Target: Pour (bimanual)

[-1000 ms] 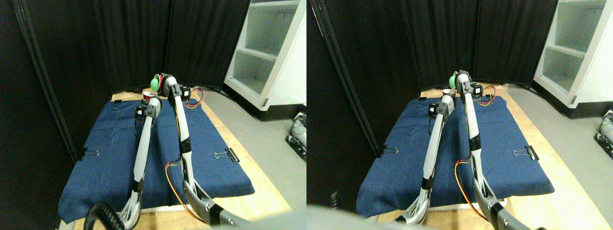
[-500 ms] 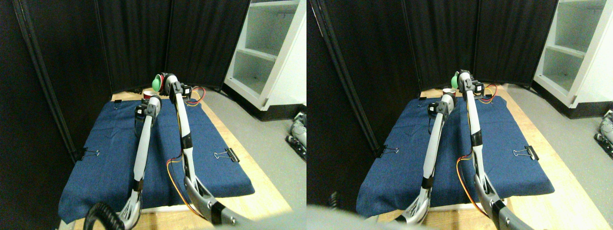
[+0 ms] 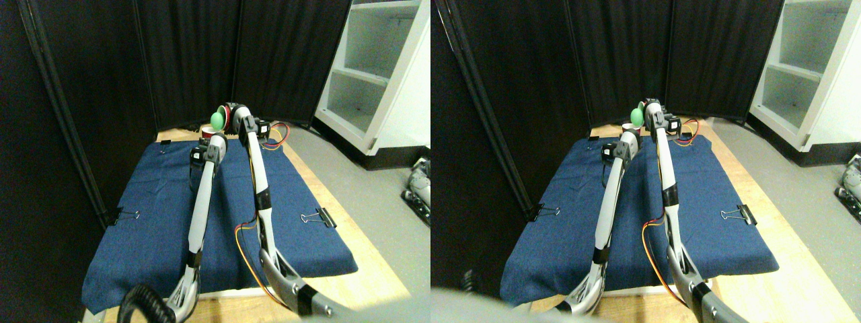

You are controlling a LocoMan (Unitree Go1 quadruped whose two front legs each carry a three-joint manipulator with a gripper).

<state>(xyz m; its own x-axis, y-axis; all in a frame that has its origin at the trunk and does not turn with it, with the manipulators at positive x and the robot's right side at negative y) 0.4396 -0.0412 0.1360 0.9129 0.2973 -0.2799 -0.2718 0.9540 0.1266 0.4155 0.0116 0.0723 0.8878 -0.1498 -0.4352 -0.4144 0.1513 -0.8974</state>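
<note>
A green ball [image 3: 216, 119] is seen at the mouth of a red cup [image 3: 227, 115] tipped over a second cup [image 3: 208, 135] at the far counter [image 3: 350, 282] edge. The pour is judged underway; further tilt is needed. Neither tool's grip state can be told.

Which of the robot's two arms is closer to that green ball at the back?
The right. Its end effector is right at the green ball; the left end effector sits lower and nearer the camera, beside a red cup.
</note>
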